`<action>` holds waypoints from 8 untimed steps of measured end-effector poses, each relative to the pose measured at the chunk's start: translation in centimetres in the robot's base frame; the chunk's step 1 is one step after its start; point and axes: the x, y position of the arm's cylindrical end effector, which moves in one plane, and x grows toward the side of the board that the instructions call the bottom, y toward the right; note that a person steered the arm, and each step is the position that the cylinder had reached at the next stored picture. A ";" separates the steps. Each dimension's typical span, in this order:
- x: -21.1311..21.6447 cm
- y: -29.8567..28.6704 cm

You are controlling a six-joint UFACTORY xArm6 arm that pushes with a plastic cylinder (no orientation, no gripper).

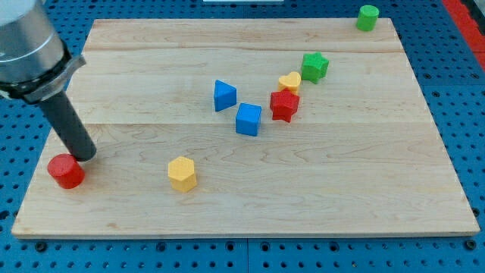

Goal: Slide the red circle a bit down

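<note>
The red circle [67, 171] is a short red cylinder near the board's left edge, low in the view. My tip [85, 155] is the lower end of a dark rod that comes down from the view's top left. It stands just above and to the right of the red circle, touching it or nearly so.
On the wooden board [250, 205]: a yellow hexagon [182, 174] lower centre, a blue triangle [224, 95], a blue cube [248, 119], a red star [284, 105], a yellow heart [289, 81], a green star [314, 67], and a green cylinder [367, 17] at the top right corner.
</note>
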 end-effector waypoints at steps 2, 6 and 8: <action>0.5 -3.2; 0.8 -6.6; 2.6 -1.6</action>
